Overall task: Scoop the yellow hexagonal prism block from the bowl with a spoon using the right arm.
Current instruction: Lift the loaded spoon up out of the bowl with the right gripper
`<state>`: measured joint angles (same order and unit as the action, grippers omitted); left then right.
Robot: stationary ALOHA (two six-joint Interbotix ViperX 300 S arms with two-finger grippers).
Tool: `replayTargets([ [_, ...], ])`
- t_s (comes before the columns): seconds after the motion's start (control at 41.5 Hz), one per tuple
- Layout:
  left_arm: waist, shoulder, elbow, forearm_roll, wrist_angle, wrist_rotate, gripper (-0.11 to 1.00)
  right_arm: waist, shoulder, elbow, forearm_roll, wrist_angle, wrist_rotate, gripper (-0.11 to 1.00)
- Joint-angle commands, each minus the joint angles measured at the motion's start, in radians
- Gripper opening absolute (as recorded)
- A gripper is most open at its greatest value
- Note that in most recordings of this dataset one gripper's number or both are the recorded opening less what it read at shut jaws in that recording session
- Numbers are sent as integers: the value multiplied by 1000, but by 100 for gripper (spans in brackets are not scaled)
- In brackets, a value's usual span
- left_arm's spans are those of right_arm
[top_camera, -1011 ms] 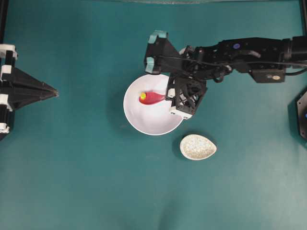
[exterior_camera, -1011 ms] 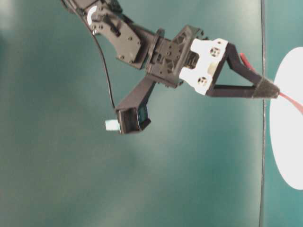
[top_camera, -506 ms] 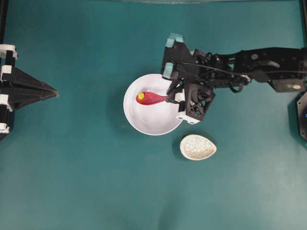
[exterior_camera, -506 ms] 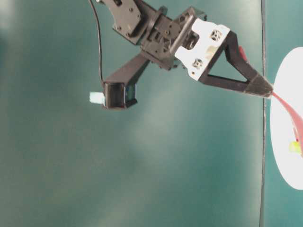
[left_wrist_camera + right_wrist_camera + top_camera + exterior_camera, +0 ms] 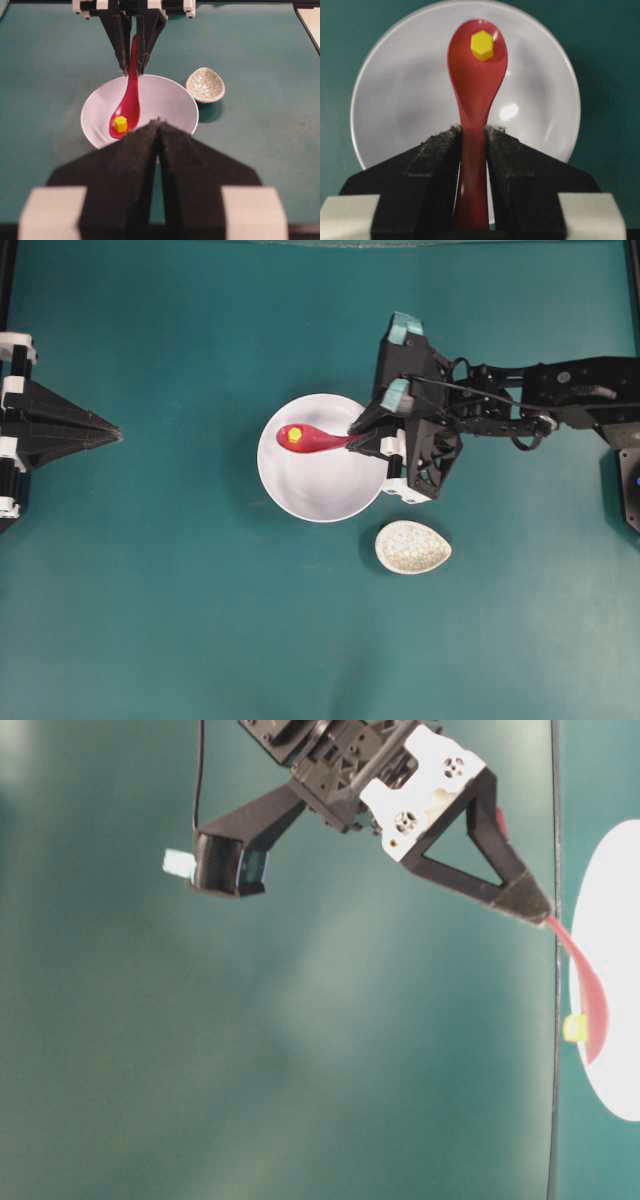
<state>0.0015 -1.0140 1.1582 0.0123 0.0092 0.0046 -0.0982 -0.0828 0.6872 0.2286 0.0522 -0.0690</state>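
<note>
Right now the right claw (image 5: 473,145) is clenched on the handle of the spoon (image 5: 476,90), one black finger pressed against each side of the red stem. Its oval scoop reaches out over the bowl (image 5: 395,95), and the yellow hexagonal prism block (image 5: 482,45) sits in the far end of the scoop, flat face up. From overhead, the spoon (image 5: 312,439) lies roughly level across the upper part of the bowl (image 5: 320,490), handle toward the right edge of the desk (image 5: 200,620), with the block (image 5: 295,435) near the bowl's left rim. The table-level view shows the scoop (image 5: 590,1010) held clear of the white bowl (image 5: 615,920), the block (image 5: 575,1027) riding on it.

The right arm (image 5: 540,405) stretches in from the right edge of the desk, its teal-tipped wrist camera just above the bowl's upper right rim. A small speckled egg-shaped dish (image 5: 413,546) stands just beside the bowl, toward the near right, not touching it.

The left claw (image 5: 159,131) sits at the left edge of the desk, well apart from the bowl, its two fingers pressed together with nothing between them.
</note>
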Motion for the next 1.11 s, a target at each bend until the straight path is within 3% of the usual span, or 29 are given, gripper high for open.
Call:
replayTargets([
  [0.0,2,9,-18,3,-5,2,2,14,-34,11,2,-64,-3,24],
  [0.53,2,9,-20,3,-5,2,2,32,-126,133,-34,-267,-23,24],
  [0.891,2,9,-20,3,6,2,2,31,-233,140,-97,-275,-80,24],
  [1.083,2,8,-21,3,6,2,2,32,-293,120,-106,-229,-107,24],
])
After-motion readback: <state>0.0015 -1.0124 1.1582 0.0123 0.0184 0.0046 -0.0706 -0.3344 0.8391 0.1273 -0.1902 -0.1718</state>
